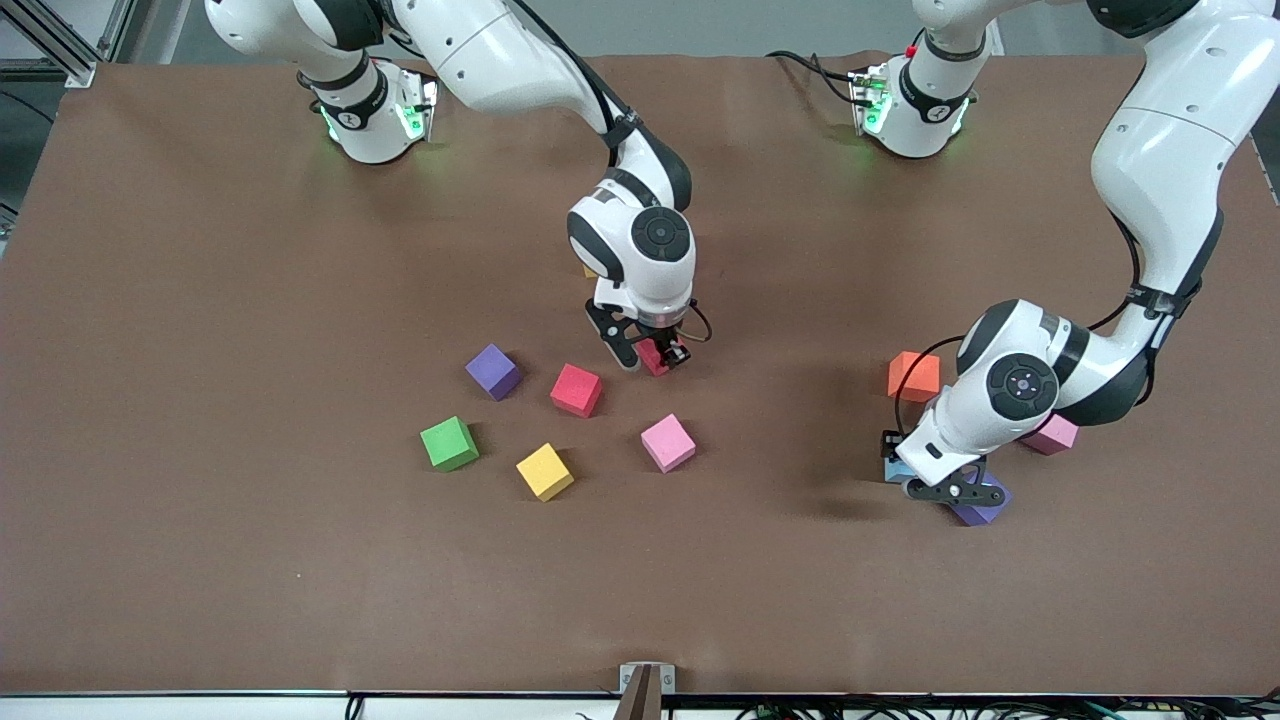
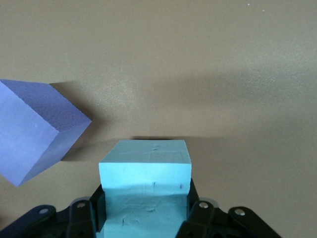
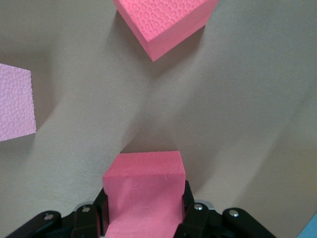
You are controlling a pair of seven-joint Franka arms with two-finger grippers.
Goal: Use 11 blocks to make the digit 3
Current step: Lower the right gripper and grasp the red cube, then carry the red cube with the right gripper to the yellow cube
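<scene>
Place: a robotics lab.
Worktop (image 1: 200,300): covered with a plain brown mat, two white robot arms bolted along one edge, green lights glowing at their bases.
Frame: aluminium rails (image 1: 60,40) at a corner.
Wiring: cables (image 1: 900,708) along the camera-side edge.
Props: loose foam cubes (image 1: 575,389).

Both arms low, jaws each around a cube.
</scene>
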